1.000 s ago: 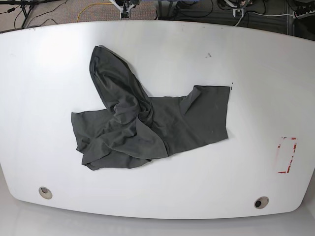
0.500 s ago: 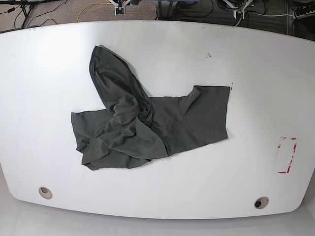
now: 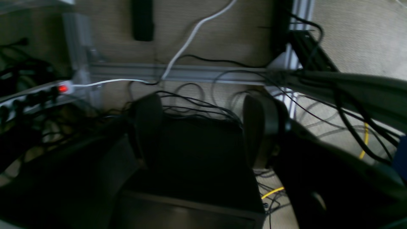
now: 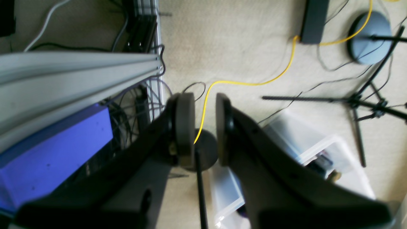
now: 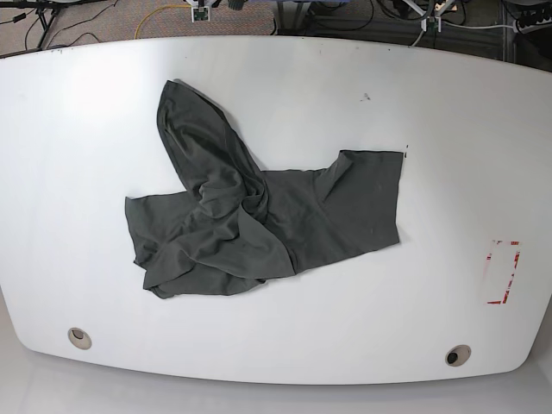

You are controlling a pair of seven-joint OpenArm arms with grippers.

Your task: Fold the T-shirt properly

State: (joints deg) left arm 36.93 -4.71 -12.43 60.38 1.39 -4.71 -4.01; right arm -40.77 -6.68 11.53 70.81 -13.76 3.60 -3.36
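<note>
T-shirt (image 5: 259, 220) lay crumpled near the middle of the white table (image 5: 448, 112), slightly toward the side of the right arm. It was dark charcoal-grey, matte, and heaped in soft overlapping folds. One long tapering lobe ran toward the far edge, a flatter squarish panel with a straight hem lay on the side of the left arm, and a bunched mass sat nearest the camera. No collar or label could be made out in the heap.

Judged from its drape, the cloth was light, limp and non-slippery, not fragile; it would sag and trail when lifted and hold no shape of its own. Best holds appeared to be the two corners of the straight-hemmed panel, or the tip of the long lobe, where a single layer lay free at the edge.

Neither arm was over the table. The left gripper (image 3: 203, 127) hung over floor cables and a dark box, its rounded dark fingers (image 3: 146, 124) spread wide with nothing between them. The right gripper (image 4: 205, 127) hung over beige carpet and a yellow cable (image 4: 254, 82), its pads (image 4: 184, 124) close together with a narrow gap, gripping nothing.
</note>
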